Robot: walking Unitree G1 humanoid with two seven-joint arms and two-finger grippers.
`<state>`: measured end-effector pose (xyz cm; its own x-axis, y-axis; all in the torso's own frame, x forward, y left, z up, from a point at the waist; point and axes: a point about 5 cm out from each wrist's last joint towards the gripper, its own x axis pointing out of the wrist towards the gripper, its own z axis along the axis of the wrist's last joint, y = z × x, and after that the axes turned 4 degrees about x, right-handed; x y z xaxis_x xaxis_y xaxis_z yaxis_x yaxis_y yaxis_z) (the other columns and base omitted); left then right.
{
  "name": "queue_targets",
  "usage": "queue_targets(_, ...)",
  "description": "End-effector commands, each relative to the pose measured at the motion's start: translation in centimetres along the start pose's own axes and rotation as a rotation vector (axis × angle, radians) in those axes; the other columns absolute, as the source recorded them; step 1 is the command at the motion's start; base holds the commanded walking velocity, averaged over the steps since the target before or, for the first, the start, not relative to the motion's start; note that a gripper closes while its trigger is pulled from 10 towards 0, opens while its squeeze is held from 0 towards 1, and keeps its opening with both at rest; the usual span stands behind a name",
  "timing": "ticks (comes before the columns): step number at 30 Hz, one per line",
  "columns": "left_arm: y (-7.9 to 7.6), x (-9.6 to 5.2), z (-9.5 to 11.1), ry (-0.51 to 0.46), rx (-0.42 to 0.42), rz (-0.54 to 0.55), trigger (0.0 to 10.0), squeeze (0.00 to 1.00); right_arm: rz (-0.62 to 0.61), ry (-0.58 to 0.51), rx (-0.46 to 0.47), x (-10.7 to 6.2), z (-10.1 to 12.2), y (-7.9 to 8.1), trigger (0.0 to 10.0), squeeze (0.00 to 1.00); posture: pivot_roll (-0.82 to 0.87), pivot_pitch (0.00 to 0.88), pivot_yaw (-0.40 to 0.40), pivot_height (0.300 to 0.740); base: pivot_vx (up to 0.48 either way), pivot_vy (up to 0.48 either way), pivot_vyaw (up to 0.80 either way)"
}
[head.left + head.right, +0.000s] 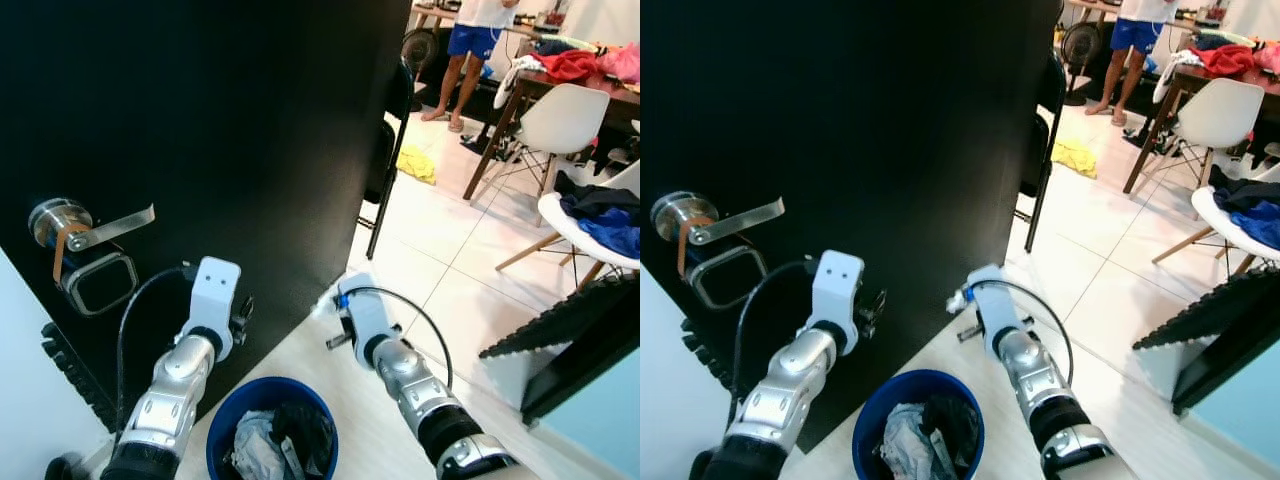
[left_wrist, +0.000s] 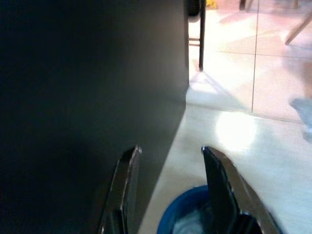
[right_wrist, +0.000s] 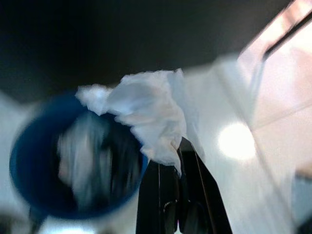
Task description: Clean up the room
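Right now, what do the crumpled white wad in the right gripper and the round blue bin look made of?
Crumpled white wad: probably tissue or thin paper, matte, with soft creases and ragged edges; thin cloth is possible. The right gripper pinches it. Round blue bin: likely moulded plastic, with a smooth rim of even colour and a slight sheen.

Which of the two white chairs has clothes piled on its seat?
The nearer white chair, at the view's right edge, holding dark and blue clothes. The farther white chair, by the table, has none.

A black door with lever handle beside 2 white chairs.
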<state>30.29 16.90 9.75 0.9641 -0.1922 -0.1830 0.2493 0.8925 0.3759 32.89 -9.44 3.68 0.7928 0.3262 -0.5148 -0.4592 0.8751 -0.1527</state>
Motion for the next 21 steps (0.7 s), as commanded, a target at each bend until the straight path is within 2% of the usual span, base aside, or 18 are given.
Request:
queue_targets(1,-0.6,-0.4,-0.7,0.036,0.035,-0.046,10.0,0.0,0.02,0.061,-0.023,0.0,-1.2,0.4,10.0,0.0,0.08,0.273,-0.146,0.74,0.0,0.0,0.0)
queue_targets(2,-0.3,-1.3,-1.2,0.045,0.102,-0.088,10.0,0.0,0.05,0.093,-0.057,0.0,-1.8,1.1,10.0,0.0,0.1,0.313,-0.151,0.74,0.0,0.0,0.0)
queue_targets(3,-0.3,-1.3,-1.2,0.045,0.102,-0.088,10.0,0.0,0.05,0.093,-0.057,0.0,-1.8,1.1,10.0,0.0,0.1,0.313,-0.151,0.74,0.0,0.0,0.0)
queue_targets(4,-0.2,-2.4,-1.5,0.048,0.155,-0.132,10.0,0.0,0.066,0.109,-0.078,0.0,-2.3,1.7,10.0,0.0,0.11,0.349,-0.158,0.74,0.0,0.0,0.0)
queue_targets(6,-0.2,-2.4,-1.5,0.048,0.155,-0.132,10.0,0.0,0.066,0.109,-0.078,0.0,-2.3,1.7,10.0,0.0,0.11,0.349,-0.158,0.74,0.0,0.0,0.0)
queue_targets(7,0.0,-3.4,-1.7,0.048,0.196,-0.177,10.0,0.0,0.082,0.116,-0.092,0.1,-2.5,2.2,10.0,0.0,0.13,0.364,-0.163,0.74,0.0,0.0,0.0)
queue_targets(8,0.0,-3.4,-1.7,0.048,0.196,-0.177,10.0,0.0,0.082,0.116,-0.092,0.1,-2.5,2.2,10.0,0.0,0.13,0.364,-0.163,0.74,0.0,0.0,0.0)
queue_targets(10,0.2,-5.1,-2.0,0.054,0.261,-0.249,10.0,0.0,0.116,0.114,-0.101,0.1,-2.9,3.5,10.0,0.0,0.16,0.389,-0.182,0.74,0.0,0.0,0.0)
queue_targets(11,0.2,-5.1,-2.0,0.054,0.261,-0.249,10.0,0.0,0.116,0.114,-0.101,0.1,-2.9,3.5,10.0,0.0,0.16,0.389,-0.182,0.74,0.0,0.0,0.0)
queue_targets(12,0.3,-6.0,-2.2,0.059,0.293,-0.278,10.0,0.0,0.142,0.114,-0.101,0.1,-3.1,4.3,10.0,0.0,0.17,0.393,-0.185,0.74,0.0,0.0,0.0)
queue_targets(13,0.3,-6.0,-2.2,0.059,0.293,-0.278,10.0,0.0,0.142,0.114,-0.101,0.1,-3.1,4.3,10.0,0.0,0.17,0.393,-0.185,0.74,0.0,0.0,0.0)
queue_targets(14,0.4,-6.7,-2.3,0.065,0.317,-0.307,10.0,0.0,0.164,0.112,-0.091,0.1,-3.2,5.0,10.0,0.0,0.18,0.394,-0.187,0.74,0.0,0.0,0.0)
queue_targets(15,0.4,-6.7,-2.3,0.065,0.317,-0.307,10.0,0.0,0.164,0.112,-0.091,0.1,-3.2,5.0,10.0,0.0,0.18,0.394,-0.187,0.74,0.0,0.0,0.0)
queue_targets(17,0.3,-7.9,-2.4,0.067,0.349,-0.364,10.0,0.0,0.194,0.105,-0.049,0.3,-3.0,6.1,10.0,0.0,0.18,0.397,-0.189,0.74,0.0,0.0,0.0)
queue_targets(21,0.3,-8.2,-2.3,0.067,0.358,-0.383,10.0,0.0,0.201,0.101,-0.034,0.3,-2.8,6.4,10.0,0.0,0.18,0.397,-0.188,0.74,0.0,0.0,0.0)
